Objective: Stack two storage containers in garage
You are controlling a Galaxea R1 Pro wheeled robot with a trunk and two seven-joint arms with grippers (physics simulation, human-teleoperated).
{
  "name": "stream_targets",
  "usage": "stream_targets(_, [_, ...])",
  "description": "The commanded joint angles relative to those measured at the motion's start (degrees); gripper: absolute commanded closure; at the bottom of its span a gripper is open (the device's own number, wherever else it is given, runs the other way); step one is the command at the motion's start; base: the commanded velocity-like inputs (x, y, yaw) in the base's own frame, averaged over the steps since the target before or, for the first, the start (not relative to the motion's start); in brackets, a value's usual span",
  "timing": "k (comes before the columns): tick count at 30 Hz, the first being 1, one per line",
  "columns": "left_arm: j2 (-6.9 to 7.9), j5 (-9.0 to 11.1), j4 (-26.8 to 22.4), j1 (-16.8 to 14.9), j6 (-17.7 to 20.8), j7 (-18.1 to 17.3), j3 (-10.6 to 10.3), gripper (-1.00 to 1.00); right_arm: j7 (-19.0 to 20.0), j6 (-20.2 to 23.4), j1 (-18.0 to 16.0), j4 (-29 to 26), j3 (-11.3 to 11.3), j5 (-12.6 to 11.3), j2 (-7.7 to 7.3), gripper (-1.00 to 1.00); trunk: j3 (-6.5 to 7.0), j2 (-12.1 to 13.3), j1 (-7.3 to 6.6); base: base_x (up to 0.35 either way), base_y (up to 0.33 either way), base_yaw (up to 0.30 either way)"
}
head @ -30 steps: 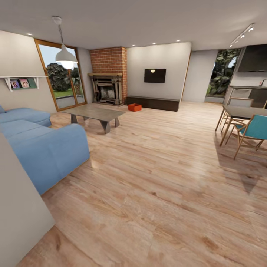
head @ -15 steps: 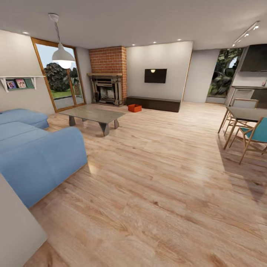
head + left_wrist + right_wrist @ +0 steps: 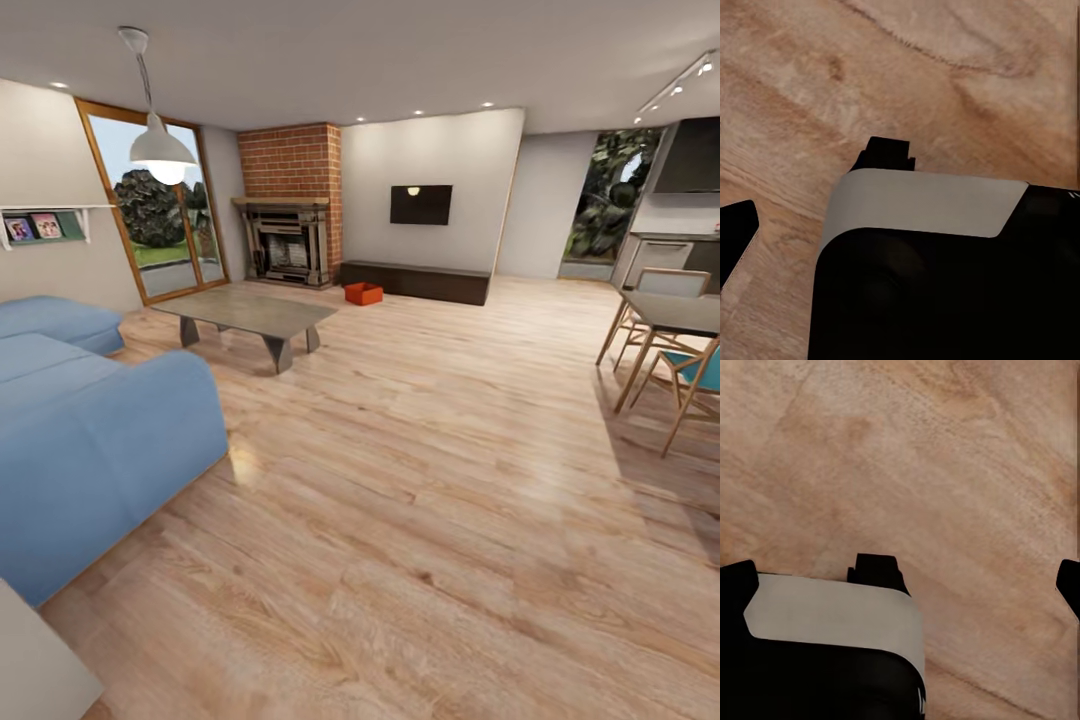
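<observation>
I'm seeing one orange storage container (image 3: 363, 292) sitting beside the dark bench (image 3: 415, 281); I can't tell either gripper's opening.

A home's open living room: light wood-plank floor (image 3: 430, 480), blue sofa (image 3: 90, 440), low coffee table (image 3: 250, 312), red brick fireplace (image 3: 292, 205), wall-mounted television (image 3: 420, 204), pendant lamp (image 3: 160, 145), and a dining table (image 3: 675, 312) with wooden chairs (image 3: 690, 385) beside a kitchen corner.
</observation>
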Motion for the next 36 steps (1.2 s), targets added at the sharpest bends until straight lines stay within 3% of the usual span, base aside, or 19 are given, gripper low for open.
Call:
stream_targets(1, [-0.01,0.52,-0.03,-0.02,0.17,0.15,-0.07,-1.00,-0.06,-0.30,-0.07,0.16,0.48,-0.53,0.03,-1.00,-0.05,-0.02,0.03,0.322,0.000,0.000])
stream_targets(19, [-0.01,0.52,-0.03,-0.03,0.17,0.15,-0.07,-1.00,0.04,-0.21,-0.06,0.16,0.48,-0.55,0.01,-1.00,-0.05,-0.02,0.03,0.322,0.000,-0.005])
stream_targets(36, [-0.01,0.52,-0.03,-0.03,0.17,0.15,-0.07,-1.00,-0.04,-0.31,-0.04,0.16,0.48,-0.52,0.01,-1.00,-0.05,-0.02,0.03,0.322,0.000,-0.156])
